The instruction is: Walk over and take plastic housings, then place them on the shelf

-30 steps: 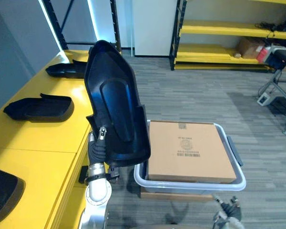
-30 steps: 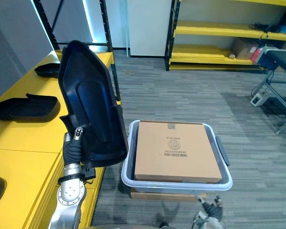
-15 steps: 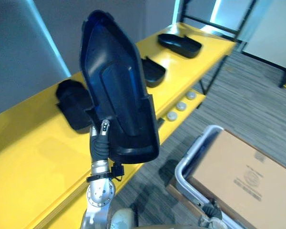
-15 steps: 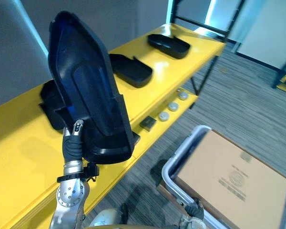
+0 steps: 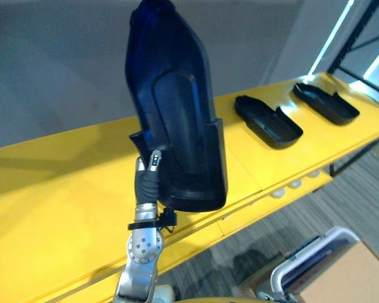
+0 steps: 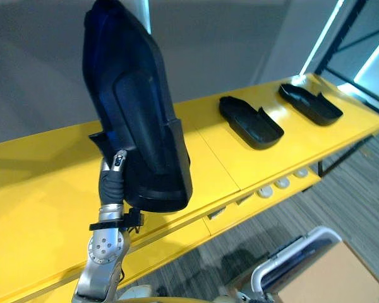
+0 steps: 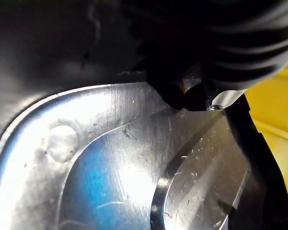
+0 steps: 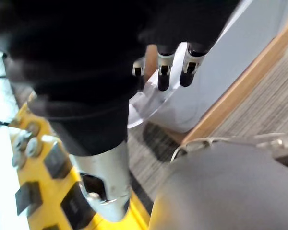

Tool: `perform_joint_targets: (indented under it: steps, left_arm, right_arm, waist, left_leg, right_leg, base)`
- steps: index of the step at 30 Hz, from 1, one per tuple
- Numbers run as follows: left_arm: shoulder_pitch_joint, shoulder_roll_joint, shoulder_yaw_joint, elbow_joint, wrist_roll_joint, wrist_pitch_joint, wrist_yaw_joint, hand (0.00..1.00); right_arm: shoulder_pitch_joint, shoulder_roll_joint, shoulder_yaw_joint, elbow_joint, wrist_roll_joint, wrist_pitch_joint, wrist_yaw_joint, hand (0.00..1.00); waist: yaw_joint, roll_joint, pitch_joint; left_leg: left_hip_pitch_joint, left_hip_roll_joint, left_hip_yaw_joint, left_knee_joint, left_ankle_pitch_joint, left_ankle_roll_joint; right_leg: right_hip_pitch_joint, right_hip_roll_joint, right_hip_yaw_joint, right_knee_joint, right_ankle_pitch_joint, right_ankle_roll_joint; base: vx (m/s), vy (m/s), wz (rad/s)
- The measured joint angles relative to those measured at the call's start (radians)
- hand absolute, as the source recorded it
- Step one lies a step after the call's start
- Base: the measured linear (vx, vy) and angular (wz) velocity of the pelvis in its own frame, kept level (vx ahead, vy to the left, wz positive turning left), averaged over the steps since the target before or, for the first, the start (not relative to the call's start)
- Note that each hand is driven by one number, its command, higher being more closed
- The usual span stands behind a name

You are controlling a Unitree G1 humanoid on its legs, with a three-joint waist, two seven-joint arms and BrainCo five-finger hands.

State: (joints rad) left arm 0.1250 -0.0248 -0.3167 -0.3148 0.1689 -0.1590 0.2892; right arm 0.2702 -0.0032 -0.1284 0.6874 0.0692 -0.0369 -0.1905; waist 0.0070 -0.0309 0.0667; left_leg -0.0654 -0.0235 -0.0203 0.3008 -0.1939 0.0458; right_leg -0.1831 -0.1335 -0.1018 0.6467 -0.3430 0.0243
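Observation:
A large dark plastic housing [image 5: 177, 113] stands upright above the yellow shelf [image 5: 63, 183], hollow side facing me. My left hand [image 5: 148, 183] grips it at its lower edge from behind, with a thumb tip showing on the near side. In the left wrist view the housing's glossy inner face [image 7: 110, 158] lies right under the dark fingertips [image 7: 194, 96]. Two more dark housings [image 5: 268, 121] [image 5: 326, 103] lie flat on the shelf to the right. My right hand [image 8: 173, 72] hangs low with relaxed fingers and holds nothing.
A pale grey bin [image 5: 303, 268] with a cardboard box [image 5: 360, 281] sits on the floor at the lower right, close to the shelf's front edge. A grey wall [image 5: 63, 57] backs the shelf. Black rack posts [image 5: 360, 31] rise at the far right.
The view has swung left to face the yellow shelf, so the bin and box slid to the lower right corner. The housing stays upright in my left hand.

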Motion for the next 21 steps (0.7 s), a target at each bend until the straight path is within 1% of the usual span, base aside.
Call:
perform_joint_targets:
  steps: [1,2,3,4,5,6,7,8,9,10,11,13,14,15,17,18,19,20,21]
  left_arm:
    - [0.001,0.000,-0.006,0.011,0.000,0.000,0.001,1.00]
    - [0.000,-0.004,-0.005,0.018,0.001,-0.004,0.001,1.00]
    - [0.014,-0.019,-0.009,0.039,0.001,-0.003,0.001,1.00]
    - [0.021,-0.018,-0.014,0.041,0.001,-0.003,0.001,1.00]
    - [0.024,-0.016,-0.018,0.041,0.001,-0.004,0.001,1.00]
    - [0.023,-0.016,-0.020,0.040,0.001,-0.005,0.000,1.00]
    - [0.023,-0.017,-0.026,0.040,0.000,-0.005,-0.003,1.00]
    - [0.024,-0.016,-0.029,0.040,0.000,-0.005,-0.005,1.00]
    - [0.031,-0.015,-0.035,0.041,0.000,-0.005,-0.006,1.00]
    - [0.034,-0.012,-0.037,0.041,0.000,-0.005,-0.006,1.00]
    - [0.037,-0.011,-0.037,0.042,0.000,-0.005,-0.007,1.00]
    - [0.037,-0.011,-0.038,0.042,0.000,-0.005,-0.007,1.00]
    - [0.037,-0.011,-0.040,0.042,0.000,-0.005,-0.007,1.00]
    - [0.038,-0.010,-0.040,0.042,0.000,-0.005,-0.007,1.00]
    - [0.039,-0.007,-0.037,0.042,0.000,-0.004,-0.007,1.00]
    - [0.039,-0.008,-0.029,0.041,-0.001,-0.004,-0.007,1.00]
    - [0.045,-0.009,-0.020,0.038,-0.001,-0.005,-0.006,1.00]
    - [0.052,-0.012,-0.005,0.039,-0.001,-0.004,-0.006,1.00]
    - [0.062,-0.010,0.018,0.039,-0.001,-0.004,-0.004,1.00]
  right_arm:
    - [-0.007,0.021,0.022,-0.004,0.000,-0.006,-0.001,0.00]
    - [-0.018,0.032,0.043,0.002,0.000,-0.011,0.002,0.00]
    - [-0.033,0.029,0.050,0.022,0.000,-0.012,0.013,0.00]
    - [-0.041,0.029,0.050,0.026,0.000,-0.012,0.016,0.00]
    - [-0.053,0.029,0.051,0.033,0.000,-0.015,0.017,0.00]
    - [-0.067,0.030,0.056,0.043,-0.001,-0.014,0.019,0.00]
    - [-0.070,0.034,0.066,0.044,-0.001,-0.014,0.019,0.00]
    - [-0.073,0.036,0.068,0.044,-0.001,-0.014,0.019,0.00]
    - [-0.077,0.036,0.067,0.044,-0.001,-0.013,0.019,0.00]
    - [-0.077,0.036,0.067,0.044,-0.002,-0.014,0.019,0.00]
    - [-0.074,0.034,0.062,0.044,-0.002,-0.013,0.018,0.00]
    - [-0.069,0.035,0.054,0.044,-0.003,-0.014,0.018,0.00]
    - [-0.065,0.035,0.055,0.048,-0.004,-0.014,0.018,0.00]
    - [-0.065,0.036,0.055,0.057,-0.004,-0.014,0.018,0.00]
    - [-0.068,0.037,0.055,0.085,-0.004,-0.014,0.017,0.00]
    - [-0.068,0.036,0.048,0.089,-0.004,-0.015,0.016,0.00]
    - [-0.073,0.036,0.047,0.089,-0.004,-0.014,0.015,0.00]
    - [-0.076,0.035,0.047,0.088,-0.004,-0.014,0.015,0.00]
    - [-0.083,0.036,0.049,0.090,-0.004,-0.014,0.015,0.00]
  waist:
    - [0.002,-0.012,-0.011]
    - [0.009,-0.042,-0.023]
    - [0.016,-0.011,-0.033]
    - [0.024,0.010,-0.041]
    - [0.039,0.033,-0.049]
    - [0.043,0.044,-0.053]
    - [0.039,0.043,-0.053]
    - [0.040,0.039,-0.052]
    - [0.041,0.028,-0.053]
    - [0.040,0.025,-0.054]
    - [0.038,0.010,-0.052]
    - [0.036,0.007,-0.057]
    - [0.036,0.000,-0.054]
    - [0.038,-0.004,-0.054]
    - [0.038,-0.015,-0.048]
    - [0.034,-0.015,-0.041]
    - [0.042,-0.018,-0.027]
    - [0.040,-0.016,-0.026]
    - [0.040,-0.015,-0.024]
  left_leg:
    - [-0.005,-0.019,-0.041,0.011,-0.005,-0.015]
    - [-0.011,-0.039,-0.059,0.027,-0.017,-0.032]
    - [-0.019,-0.011,-0.078,0.044,-0.023,-0.044]
    - [-0.023,0.003,-0.085,0.045,-0.023,-0.051]
    - [-0.026,0.022,-0.086,0.037,-0.020,-0.057]
    - [-0.023,0.044,-0.084,0.008,-0.007,-0.077]
    - [-0.017,0.066,-0.079,-0.019,0.009,-0.102]
    - [-0.007,0.077,-0.079,-0.029,0.018,-0.111]
    - [0.002,0.090,-0.079,-0.054,0.031,-0.121]
    - [0.012,0.095,-0.076,-0.066,0.037,-0.123]
    - [0.017,0.095,-0.075,-0.077,0.040,-0.123]
    - [0.022,0.096,-0.076,-0.077,0.041,-0.122]
    - [0.018,0.094,-0.086,-0.079,0.043,-0.119]
    - [0.014,0.093,-0.092,-0.081,0.047,-0.118]
    - [-0.023,0.080,-0.115,-0.060,0.066,-0.113]
    - [-0.057,0.092,-0.046,-0.035,0.060,-0.086]
    - [-0.067,0.137,0.076,0.009,0.044,-0.064]
    - [-0.075,0.166,0.134,0.032,0.039,-0.060]
    - [-0.080,0.209,0.203,0.073,0.032,-0.061]
  right_leg:
    - [0.006,0.008,0.039,-0.126,0.054,0.012]
    - [0.007,-0.009,0.053,-0.172,0.106,0.032]
    - [0.040,0.009,-0.001,-0.203,0.110,0.021]
    - [0.046,0.019,-0.018,-0.224,0.117,0.011]
    - [0.060,0.035,-0.036,-0.250,0.124,0.001]
    - [0.073,0.051,-0.054,-0.280,0.135,-0.010]
    - [0.085,0.065,-0.077,-0.307,0.147,-0.021]
    - [0.090,0.072,-0.083,-0.319,0.151,-0.027]
    - [0.098,0.083,-0.088,-0.336,0.158,-0.034]
    - [0.107,0.089,-0.090,-0.341,0.161,-0.038]
    - [0.119,0.093,-0.094,-0.350,0.161,-0.039]
    - [0.134,0.095,-0.100,-0.362,0.162,-0.040]
    - [0.144,0.095,-0.112,-0.373,0.167,-0.038]
    - [0.146,0.093,-0.119,-0.378,0.168,-0.038]
    - [0.146,0.072,-0.171,-0.385,0.171,-0.033]
    - [0.149,0.056,-0.207,-0.391,0.176,-0.029]
    - [0.149,0.047,-0.222,-0.388,0.178,-0.027]
    - [0.151,0.045,-0.229,-0.387,0.180,-0.025]
    - [0.155,0.031,-0.235,-0.382,0.181,-0.023]
  base:
    - [0.07,-0.266,1.03]
    - [0.11,-0.318,1.18]
    - [0.09,-0.262,0.77]
    - [0.06,-0.168,0.56]
    - [0.06,-0.160,0.29]
    - [0.07,-0.214,0.37]
    - [0.07,-0.213,0.34]
    - [0.06,-0.208,0.23]
    - [0.05,-0.137,0.03]
    - [0.05,-0.131,0.01]
    - [0.02,-0.063,0.02]
    - [0.01,-0.033,0.11]
    - [-0.01,-0.008,0.22]
    - [-0.02,-0.001,0.41]
    - [-0.04,0.032,0.76]
    - [-0.09,0.094,0.86]
    - [-0.08,0.099,0.68]
    - [-0.08,0.154,0.36]
    - [-0.05,0.160,0.20]
